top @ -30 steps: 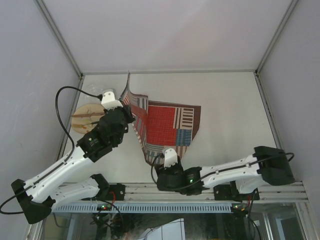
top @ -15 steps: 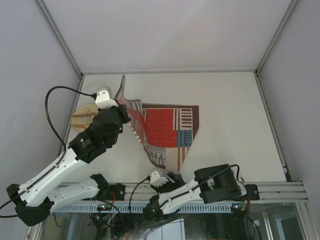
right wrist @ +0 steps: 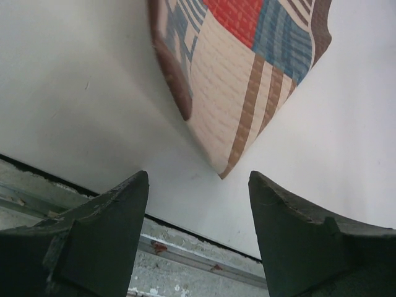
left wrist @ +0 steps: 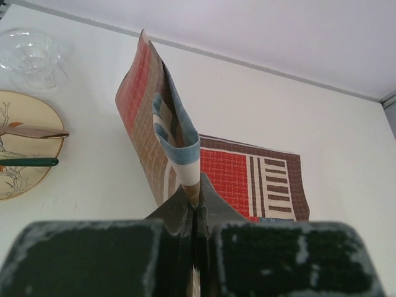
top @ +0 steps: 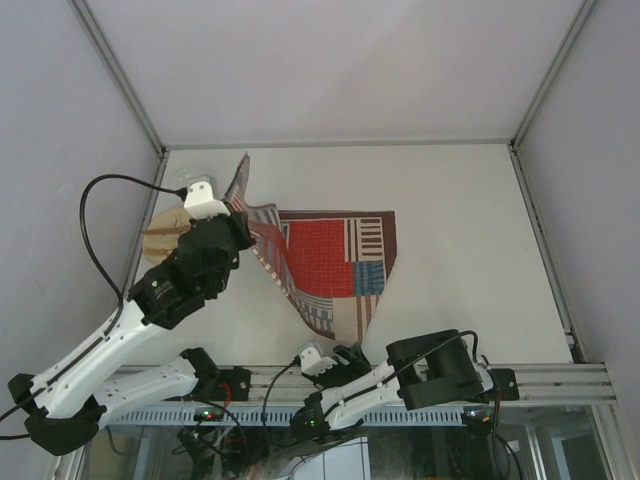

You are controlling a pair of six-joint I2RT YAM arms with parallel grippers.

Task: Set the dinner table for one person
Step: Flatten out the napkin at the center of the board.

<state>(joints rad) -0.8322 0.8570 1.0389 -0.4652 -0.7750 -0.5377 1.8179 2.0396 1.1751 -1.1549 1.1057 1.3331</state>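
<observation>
Nearest, by the aluminium rail along the table's near edge: dark two-finger right gripper, jaws wide apart, nothing btwn them, low over the large flat matte white dinner table. Just beyond its fingertips is the near corner of the red, brown and blue striped patchwork cloth placemat, not touching them. Table takes up the whole work area. The mat lies approx centre-left on it, right part flat, left part pulled up off the surface and folded over. Dark left gripper is clamped tight on that raised fold, cloth rising above the fingers w/ its corner pointing up. Left of the mat, near the table's left edge: round beige plate w/ a wooden utensil and a dark green-handled utensil lying across it. Further back, just beyond the plate: clear glass bowl.
</observation>
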